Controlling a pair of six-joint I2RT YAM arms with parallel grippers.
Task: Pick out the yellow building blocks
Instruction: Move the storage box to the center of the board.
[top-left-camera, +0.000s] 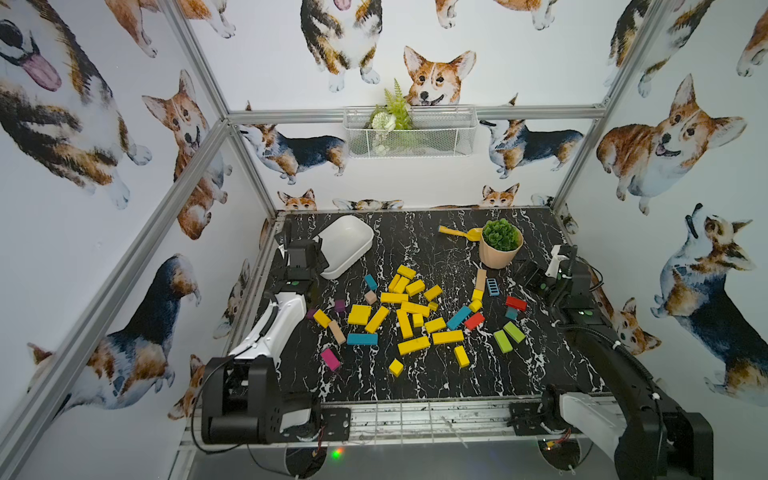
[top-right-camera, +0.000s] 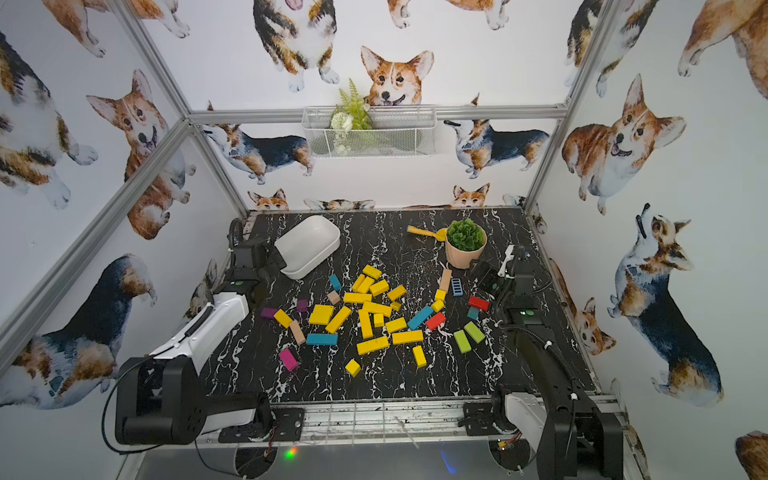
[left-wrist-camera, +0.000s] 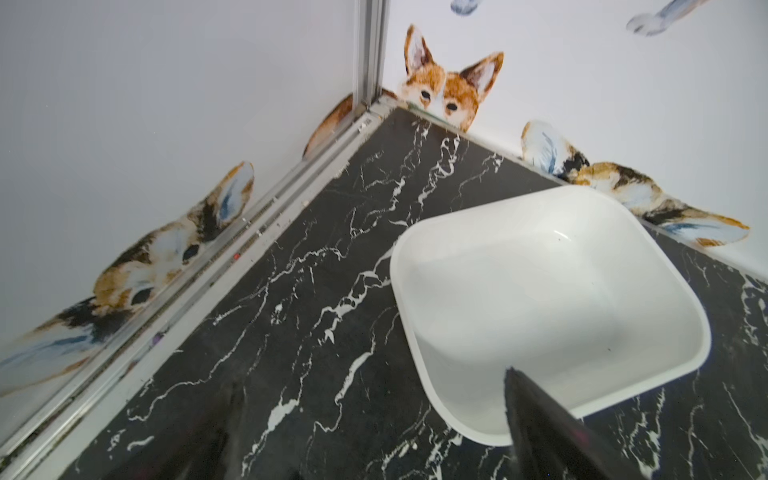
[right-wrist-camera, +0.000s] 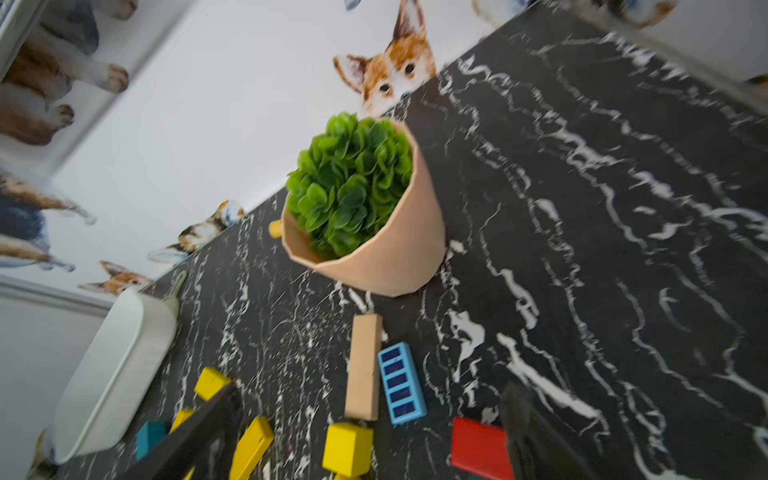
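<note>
Left gripper (top-left-camera: 309, 254) has its jaws spread wide with nothing between them, just beside white tub (top-left-camera: 349, 245). Yellow building blocks (top-left-camera: 409, 316) lie loose mid-table (top-left-camera: 415, 382), mixed with other colours. Right gripper (top-left-camera: 528, 272) is also spread and empty, near potted plant (top-left-camera: 500, 245); probably hovering, the wrist view is blurry.

We see the yellow building blocks (top-right-camera: 365, 323) scattered across the middle of the worktop (top-right-camera: 415, 382) among other coloured blocks (top-right-camera: 322, 339), the left end effector (top-right-camera: 272, 259) beside the white tub (top-right-camera: 309, 243), the right end effector (top-right-camera: 482, 272) near the potted plant (top-right-camera: 465, 245).
</note>
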